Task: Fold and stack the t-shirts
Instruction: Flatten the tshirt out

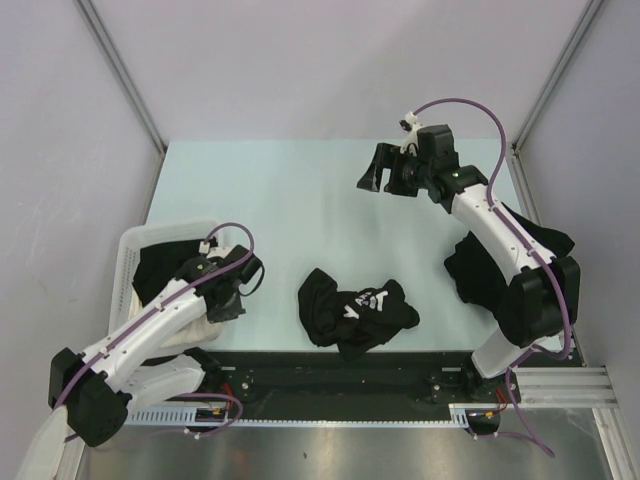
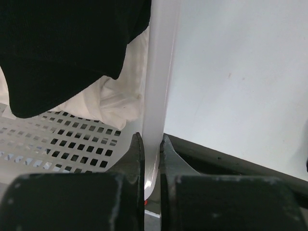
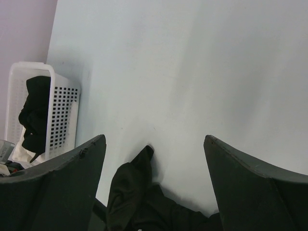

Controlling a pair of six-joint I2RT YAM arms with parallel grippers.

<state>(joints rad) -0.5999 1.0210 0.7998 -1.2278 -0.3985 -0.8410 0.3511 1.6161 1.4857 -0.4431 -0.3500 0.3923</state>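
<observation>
Left end effector (image 2: 151,140) pinches the wall of one white lattice basket (image 2: 160,72), which holds one black t-shirt (image 2: 62,48). One lettered t-shirt (image 1: 355,312) lies crumpled on the surface (image 1: 300,200); one dark heap (image 1: 490,265) lies at right. Farthest, right end effector (image 1: 378,172) hovers, spread.

A pale blue table (image 1: 300,200) sits between plain lilac-grey walls (image 1: 330,60) with metal corner posts (image 1: 119,70), evenly lit.

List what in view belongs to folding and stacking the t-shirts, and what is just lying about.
Belongs to the job:
printed black t-shirt, crumpled mid-table
black t-shirt in the basket
black t-shirt pile beside the right arm
white basket

Just lying about:
white cloth inside the basket
</observation>
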